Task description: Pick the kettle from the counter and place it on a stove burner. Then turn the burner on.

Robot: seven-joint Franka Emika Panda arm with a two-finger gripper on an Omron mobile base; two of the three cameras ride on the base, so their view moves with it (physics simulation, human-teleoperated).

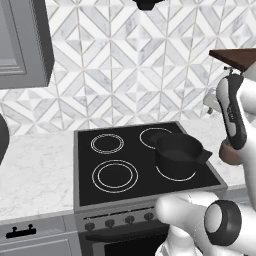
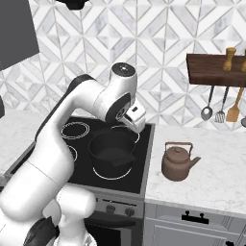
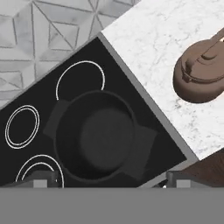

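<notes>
glossy white arm (image 2: 57, 144), dark joints

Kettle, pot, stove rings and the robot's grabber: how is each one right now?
kettle: upright on the counter, lid on, nothing touching it.
black pot: no lid, empty, sitting on a cooktop ring.
large double-ring burner: bare and dark, not glowing.
gripper: open, above the pot, holding nothing.
utensils: hanging under the wall shelf.
</notes>
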